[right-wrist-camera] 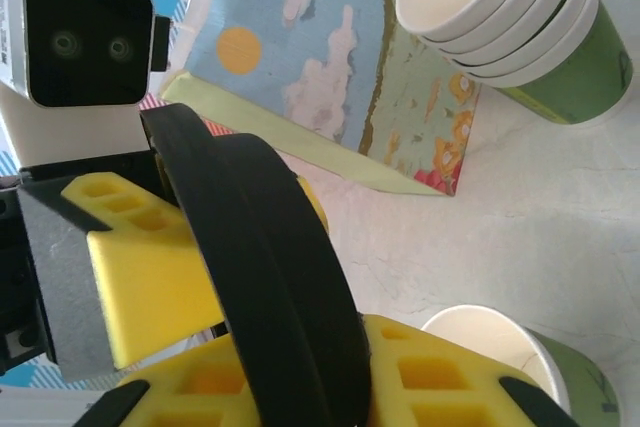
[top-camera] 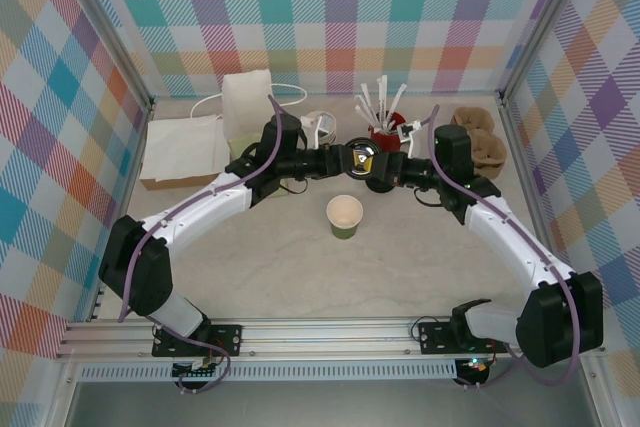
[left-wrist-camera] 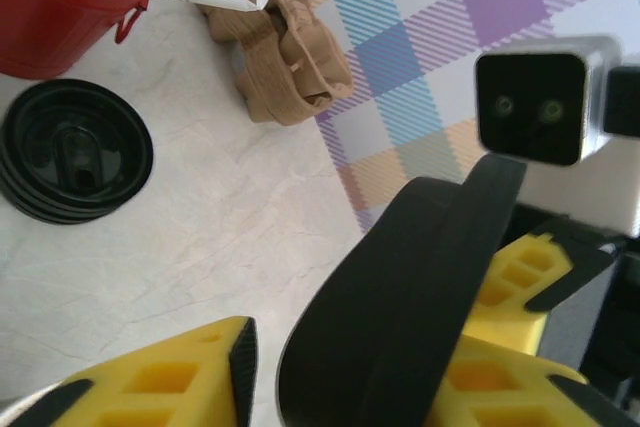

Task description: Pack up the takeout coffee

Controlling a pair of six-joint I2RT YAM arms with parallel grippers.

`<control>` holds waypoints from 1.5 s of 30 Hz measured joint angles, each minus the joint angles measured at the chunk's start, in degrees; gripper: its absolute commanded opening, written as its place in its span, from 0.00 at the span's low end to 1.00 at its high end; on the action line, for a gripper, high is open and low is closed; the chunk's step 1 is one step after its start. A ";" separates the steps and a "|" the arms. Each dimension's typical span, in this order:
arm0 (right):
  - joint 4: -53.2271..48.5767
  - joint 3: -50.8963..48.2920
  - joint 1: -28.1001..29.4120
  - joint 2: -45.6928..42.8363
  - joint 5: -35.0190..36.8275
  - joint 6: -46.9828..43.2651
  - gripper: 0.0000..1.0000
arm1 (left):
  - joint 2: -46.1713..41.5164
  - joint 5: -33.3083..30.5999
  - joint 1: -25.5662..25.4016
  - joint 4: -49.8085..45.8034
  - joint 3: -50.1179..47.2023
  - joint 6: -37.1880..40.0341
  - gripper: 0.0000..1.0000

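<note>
The takeout coffee cup (top-camera: 344, 215), pale green with a cream inside, stands open and lidless on the table; its rim (right-wrist-camera: 497, 345) shows low in the right wrist view. Above and behind it the two grippers meet around a black lid (top-camera: 360, 159). My right gripper (right-wrist-camera: 300, 372) is shut on the lid (right-wrist-camera: 270, 267), which looks like two nested lids. My left gripper (left-wrist-camera: 350, 367) stands open around the same lid (left-wrist-camera: 400, 287): the lid leans on one finger, and a gap separates it from the other pad (left-wrist-camera: 243, 357).
A stack of black lids (left-wrist-camera: 70, 152) lies beside the red cup of white sticks (top-camera: 385, 130). Brown pulp trays (top-camera: 478, 137) sit at the back right. A stack of green cups (right-wrist-camera: 510, 17) and a printed paper bag (right-wrist-camera: 320, 57) stand at the back, with another bag (top-camera: 182, 147) at the left.
</note>
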 measured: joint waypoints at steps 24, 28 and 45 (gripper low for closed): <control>-4.83 1.18 10.80 -2.45 48.89 -29.53 0.16 | -15.78 -19.45 3.41 -19.74 3.41 -12.55 0.97; -1.38 -1.51 14.25 -2.40 55.52 -35.30 0.16 | -15.78 -20.04 3.43 -20.39 3.41 -19.08 0.96; 9.44 -3.32 21.97 0.70 59.06 -48.63 0.16 | -6.49 -13.84 3.32 -17.00 3.41 -40.06 0.90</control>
